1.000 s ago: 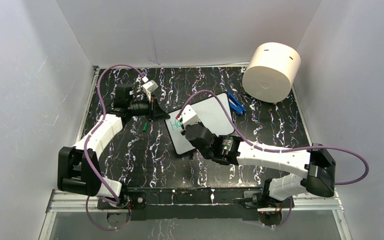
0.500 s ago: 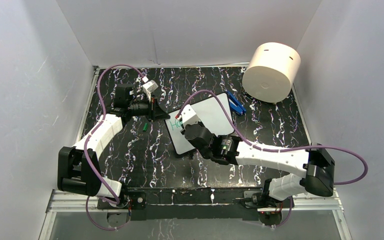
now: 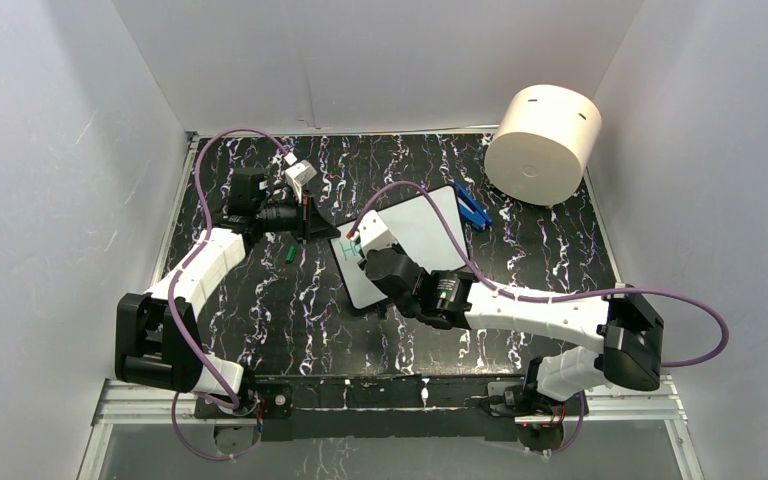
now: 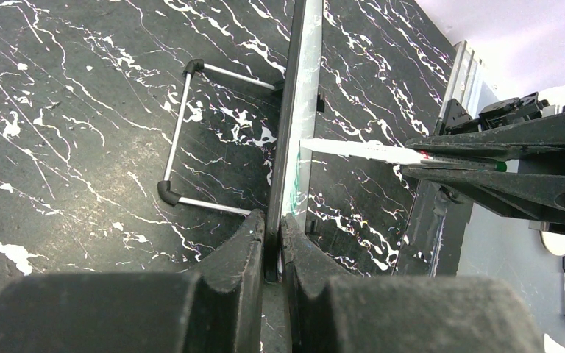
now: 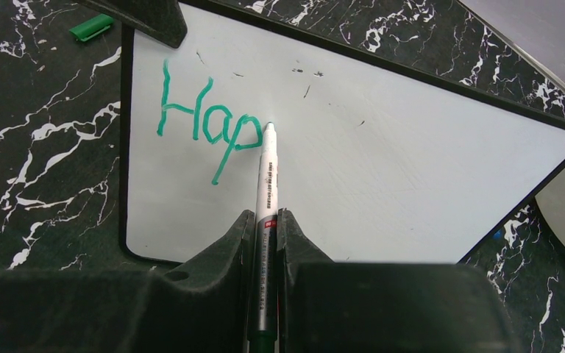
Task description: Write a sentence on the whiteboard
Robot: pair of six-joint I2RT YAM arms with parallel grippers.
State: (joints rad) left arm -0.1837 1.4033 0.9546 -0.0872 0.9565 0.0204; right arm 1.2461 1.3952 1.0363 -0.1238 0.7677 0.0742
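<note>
Broadly, the job looks barely begun. The black marbled table (image 3: pixel 260 300) carries a big cream cylinder (image 3: pixel 543 145) lying on its side at the 2 o'clock corner. No opening shows whether it holds anything, and no other container is in sight.

The whiteboard (image 5: pixel 412 169) sits near the table's centre, turned so its corners point about 10 and 4 o'clock. Most of its face is bare.

The left hand (image 4: pixel 274 220) is pressed onto the board's 9 o'clock edge, pinching the frame and steadying it. The right hand (image 5: pixel 266 217) comes in from 5 o'clock, pinching a white marker (image 5: pixel 268 169) between its fingers. The marker's tip rests at the board surface just right of the last letter.

The sentence (image 5: pixel 206 125) is only three teal-green letters — "Hap" — in the board's 10 o'clock corner. By my reading the first word is unfinished, and everything after it remains to be written.

A small blue item (image 3: pixel 473 208) — too small to identify — lies by the board's 2 o'clock corner. A green cap (image 3: pixel 288 254) lies on the table at 9 o'clock of the board, apart from it.
</note>
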